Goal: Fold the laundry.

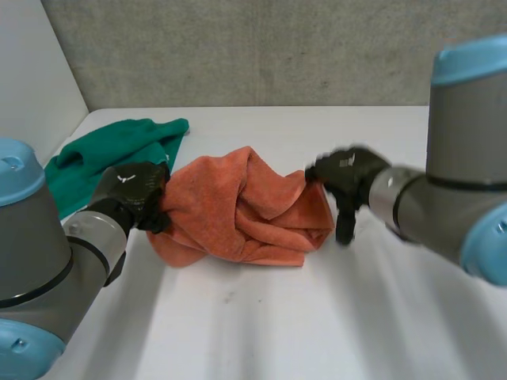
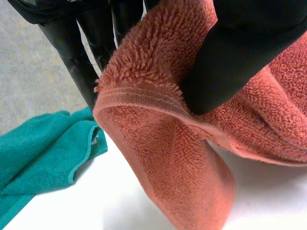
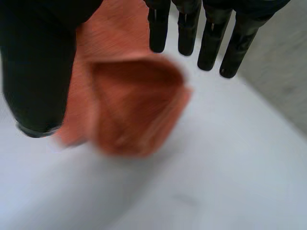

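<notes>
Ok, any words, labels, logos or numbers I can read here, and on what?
No readable text.
Back of the left hand: small white mark, too small to read.
Back of the right hand: small white mark, too small to read.
The orange towel and the green towel: no tag or print shows.

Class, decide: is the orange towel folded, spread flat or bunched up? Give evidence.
Bunched up: the orange towel lies in loose rolls and creases, with the left hand and right hand at opposite ends.

Head view looks down from behind; both wrist views sit close, sharing the orange towel [image 1: 245,210].
</notes>
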You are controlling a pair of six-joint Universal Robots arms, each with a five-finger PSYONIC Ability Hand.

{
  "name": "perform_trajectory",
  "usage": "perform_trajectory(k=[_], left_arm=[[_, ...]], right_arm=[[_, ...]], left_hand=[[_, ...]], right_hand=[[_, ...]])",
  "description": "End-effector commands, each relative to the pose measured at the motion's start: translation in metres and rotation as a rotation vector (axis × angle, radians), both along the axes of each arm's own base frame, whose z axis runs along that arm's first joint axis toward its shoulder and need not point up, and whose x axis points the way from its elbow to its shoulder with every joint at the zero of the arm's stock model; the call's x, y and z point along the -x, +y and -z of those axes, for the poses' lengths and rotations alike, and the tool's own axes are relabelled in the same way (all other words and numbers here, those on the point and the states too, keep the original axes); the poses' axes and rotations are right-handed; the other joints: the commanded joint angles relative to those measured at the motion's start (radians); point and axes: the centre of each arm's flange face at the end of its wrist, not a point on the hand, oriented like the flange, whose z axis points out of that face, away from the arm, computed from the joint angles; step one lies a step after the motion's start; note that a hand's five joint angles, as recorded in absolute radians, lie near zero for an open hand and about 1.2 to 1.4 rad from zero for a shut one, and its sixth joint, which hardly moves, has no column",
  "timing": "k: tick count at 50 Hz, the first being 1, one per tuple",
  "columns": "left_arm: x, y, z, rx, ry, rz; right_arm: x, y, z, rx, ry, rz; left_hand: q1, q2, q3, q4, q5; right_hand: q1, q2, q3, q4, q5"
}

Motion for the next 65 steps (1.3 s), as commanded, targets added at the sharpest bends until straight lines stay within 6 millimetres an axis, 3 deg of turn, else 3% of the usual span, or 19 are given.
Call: perform_trajectory(k=[1, 6, 11, 19, 23, 33, 37, 41, 42, 45, 49, 50, 52, 53, 55, 59, 65], left_arm=[[-0.002, 0.009, -0.014, 0.037, 0.031, 0.006], [-0.002, 0.01, -0.018, 0.048, 0.04, 0.008], [-0.002, 0.011, -0.021, 0.057, 0.045, 0.01], [0.0, 0.013, -0.021, 0.054, 0.044, 0.018], [0.0, 0.013, -0.021, 0.054, 0.044, 0.018], [0.0, 0.012, -0.018, 0.048, 0.044, 0.015], [0.0, 0.011, -0.017, 0.045, 0.042, 0.014], [0.0, 0.011, -0.017, 0.045, 0.044, 0.012], [-0.001, 0.011, -0.018, 0.046, 0.045, 0.012], [-0.001, 0.011, -0.021, 0.055, 0.047, 0.012], [-0.001, 0.011, -0.028, 0.081, 0.052, 0.015], [-0.002, 0.01, -0.032, 0.093, 0.048, 0.013], [-0.003, 0.01, -0.035, 0.103, 0.05, 0.011], [-0.003, 0.009, -0.037, 0.109, 0.051, 0.01], [-0.003, 0.008, -0.04, 0.125, 0.04, 0.011], [-0.004, 0.006, -0.039, 0.128, -0.032, 0.022], [0.006, 0.005, -0.017, 0.114, -0.215, 0.093]], right_arm=[[0.003, 0.038, 0.046, -0.276, -0.138, -0.043], [-0.001, 0.04, 0.064, -0.343, -0.226, -0.02], [-0.013, 0.021, 0.087, -0.284, -0.293, 0.003], [-0.024, 0.0, 0.106, -0.225, -0.306, 0.072], [-0.034, -0.008, 0.112, -0.221, -0.316, 0.072], [-0.055, -0.005, 0.131, -0.25, -0.322, 0.04], [-0.062, -0.005, 0.134, -0.249, -0.324, 0.029], [-0.065, -0.008, 0.14, -0.244, -0.322, 0.033], [-0.065, -0.011, 0.138, -0.23, -0.322, 0.044], [-0.061, -0.018, 0.127, -0.189, -0.333, 0.079], [-0.058, -0.022, 0.072, -0.049, -0.392, 0.067], [-0.054, -0.023, 0.041, 0.026, -0.41, 0.047], [-0.042, -0.027, 0.013, 0.109, -0.399, 0.037], [-0.028, -0.032, -0.009, 0.185, -0.355, 0.034], [-0.016, -0.031, -0.026, 0.248, -0.279, 0.02], [0.003, -0.019, -0.047, 0.328, -0.051, -0.034], [0.013, 0.002, -0.045, 0.216, 0.097, -0.075]], left_hand=[[0.271, 0.203, 0.209, 0.2, 0.274], [0.271, 0.203, 0.209, 0.2, 0.274], [0.271, 0.203, 0.209, 0.2, 0.274], [0.271, 0.203, 0.209, 0.2, 0.274], [0.271, 0.203, 0.209, 0.2, 0.274], [0.271, 0.203, 0.209, 0.2, 0.274], [0.271, 0.203, 0.209, 0.2, 0.274], [0.271, 0.203, 0.209, 0.2, 0.274], [0.271, 0.203, 0.209, 0.2, 0.274], [0.271, 0.203, 0.209, 0.2, 0.274], [0.271, 0.203, 0.209, 0.2, 0.274], [0.271, 0.203, 0.209, 0.2, 0.274], [0.271, 0.203, 0.209, 0.2, 0.274], [0.271, 0.203, 0.209, 0.2, 0.274], [0.271, 0.203, 0.209, 0.2, 0.274], [0.271, 0.203, 0.209, 0.2, 0.274], [0.271, 0.203, 0.209, 0.2, 0.274]], right_hand=[[0.295, 0.26, 0.255, 0.256, 0.249], [0.348, 0.314, 0.308, 0.309, 0.303], [0.182, 0.147, 0.141, 0.142, 0.136], [-0.004, -0.039, -0.044, -0.043, -0.05], [0.011, -0.024, -0.03, -0.029, -0.035], [0.046, 0.011, 0.005, 0.006, 0.0], [0.139, 0.105, 0.099, 0.1, 0.094], [0.687, 0.652, 0.647, 0.648, 0.641], [1.159, 1.124, 1.118, 1.119, 1.113], [1.163, 1.129, 1.123, 1.124, 1.118], [1.163, 1.129, 1.123, 1.124, 1.118], [1.163, 1.129, 1.123, 1.124, 1.118], [1.163, 1.129, 1.123, 1.124, 1.118], [1.163, 1.129, 1.123, 1.124, 1.118], [1.163, 1.129, 1.123, 1.124, 1.118], [1.163, 1.129, 1.123, 1.124, 1.118], [1.163, 1.129, 1.123, 1.124, 1.118]])
